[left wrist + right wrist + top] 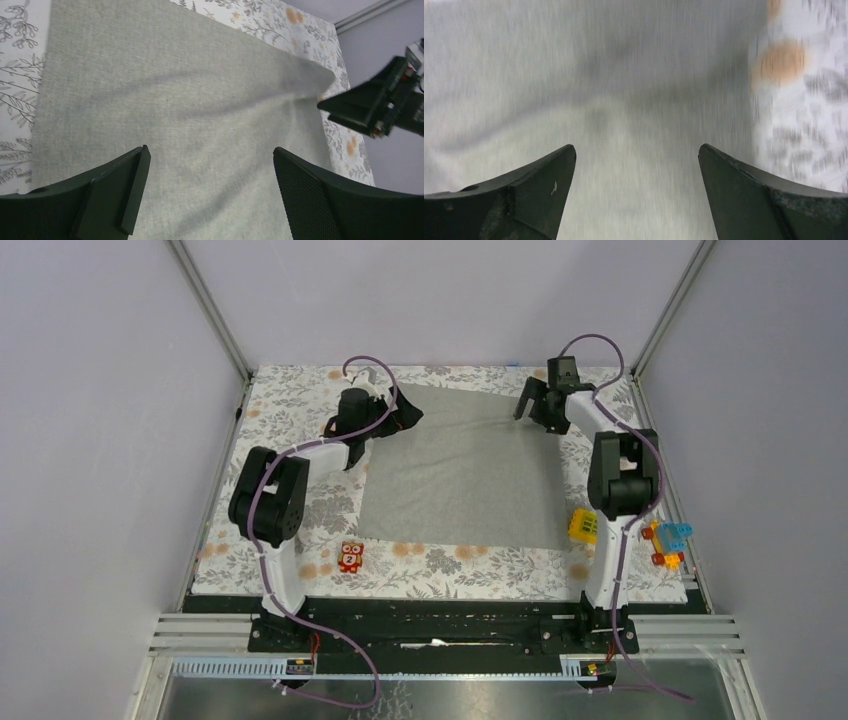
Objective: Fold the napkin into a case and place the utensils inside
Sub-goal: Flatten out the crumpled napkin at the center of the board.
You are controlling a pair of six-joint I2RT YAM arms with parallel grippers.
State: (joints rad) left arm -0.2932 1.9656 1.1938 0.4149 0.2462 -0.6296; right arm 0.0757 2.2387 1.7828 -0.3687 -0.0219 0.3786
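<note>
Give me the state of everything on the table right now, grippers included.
Napkin: spread out, unfolded, no case yet.
Left gripper: open, empty, at the napkin's far left corner.
Right gripper: open, empty, at the napkin's far right corner.
Utensils: not in view.
Red toy: on the cover, apart from the napkin.
Yellow block: beside the napkin's near right corner.

Napkin [460, 470]: plain grey woven cloth, matt, fine weave, soft ripples.
Table cover [450, 562]: printed cloth, matt.
Left gripper [210, 160]: black plastic, matt; one pad [310, 200] finely dimpled.
Right gripper [636, 160]: black plastic, dull, lightly scuffed.
Yellow block [583, 525]: smooth plastic.
Rails [200, 625]: bare silver metal.
</note>
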